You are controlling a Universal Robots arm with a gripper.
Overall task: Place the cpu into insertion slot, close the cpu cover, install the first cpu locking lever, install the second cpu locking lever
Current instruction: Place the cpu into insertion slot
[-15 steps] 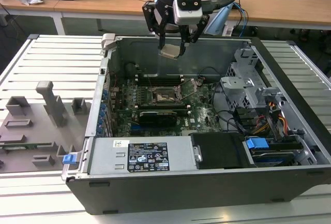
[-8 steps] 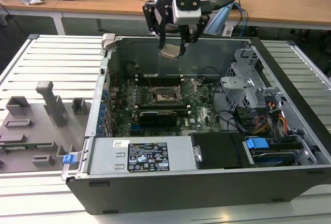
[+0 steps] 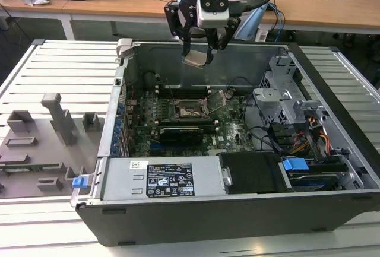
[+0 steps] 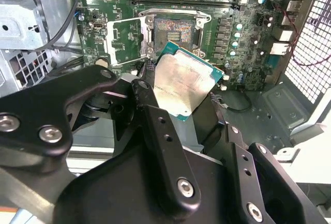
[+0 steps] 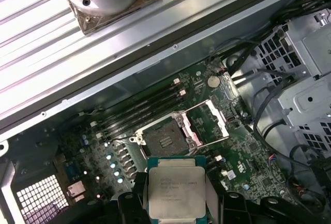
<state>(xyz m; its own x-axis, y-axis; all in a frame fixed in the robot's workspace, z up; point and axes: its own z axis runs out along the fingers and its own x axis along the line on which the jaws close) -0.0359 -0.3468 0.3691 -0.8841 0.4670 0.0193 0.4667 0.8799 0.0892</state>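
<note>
Chip in transit: gripper [image 3: 198, 54] clenched on the cpu [image 5: 176, 192], held tilted in the air above the open case [image 3: 196, 212]. On the green motherboard [image 5: 243, 157] the insertion slot [image 5: 165, 140] sits bare (dark centre exposed); cpu cover [image 5: 209, 122] swung open beside it

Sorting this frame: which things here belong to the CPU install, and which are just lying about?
Job in hand: gripper, shut on the cpu; insertion slot, open and empty; cpu cover, flipped open beside it.
Lying about: memory slots; power supply; grey fixtures outside the case; drive cage.
</note>
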